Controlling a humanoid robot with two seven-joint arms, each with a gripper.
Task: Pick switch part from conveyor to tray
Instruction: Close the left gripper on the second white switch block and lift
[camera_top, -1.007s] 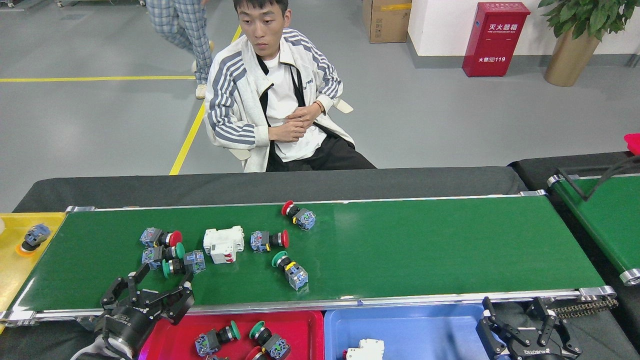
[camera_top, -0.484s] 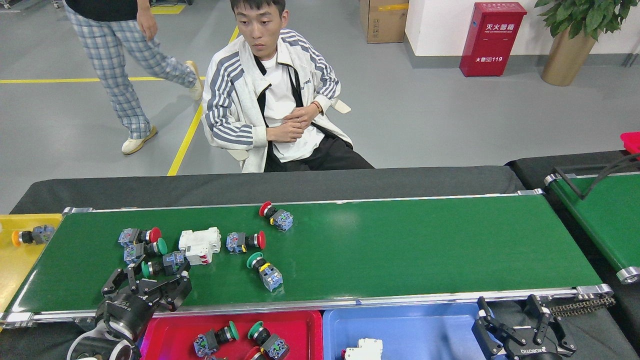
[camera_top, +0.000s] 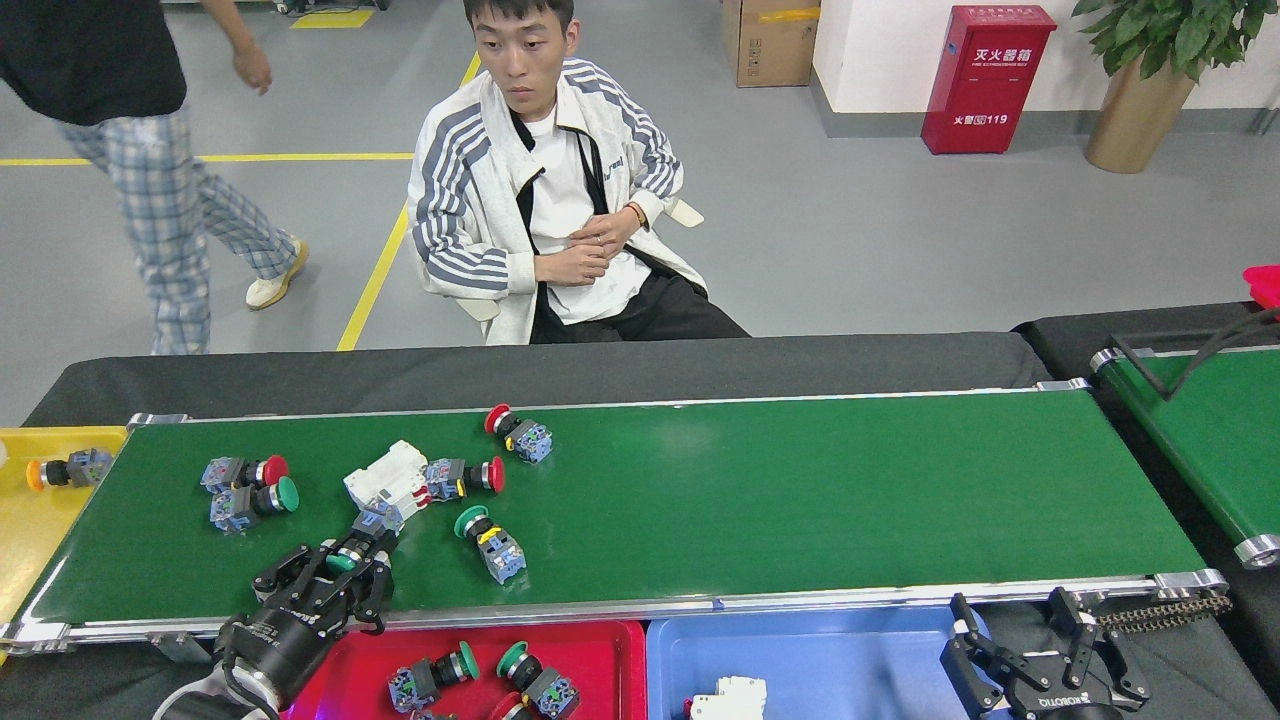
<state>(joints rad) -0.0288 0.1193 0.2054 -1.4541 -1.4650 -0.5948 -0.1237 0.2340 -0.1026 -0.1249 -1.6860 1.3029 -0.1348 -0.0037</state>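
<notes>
Several switch parts lie on the left half of the green conveyor (camera_top: 800, 500): red-capped ones (camera_top: 245, 471) (camera_top: 466, 477) (camera_top: 517, 432) and green-capped ones (camera_top: 254, 500) (camera_top: 490, 545). My left gripper (camera_top: 337, 572) reaches over the belt's near rail, shut on a green-capped switch part (camera_top: 360, 540) whose blue body touches a tilted white breaker (camera_top: 384, 480). The red tray (camera_top: 620, 670) below holds more switch parts. My right gripper (camera_top: 1025, 645) hangs open and empty at the right end of the blue tray (camera_top: 820, 660).
A yellow tray (camera_top: 40, 540) at the left end holds an orange-capped switch (camera_top: 62, 470). A white breaker (camera_top: 728, 698) lies in the blue tray. A second green belt (camera_top: 1210, 440) stands at the right. One person sits behind the conveyor; another walks at top left.
The parts have drifted left with the belt. My left gripper has moved to the right and closed on the green-capped switch part, turning it and knocking the white breaker askew. The right gripper is unchanged.
</notes>
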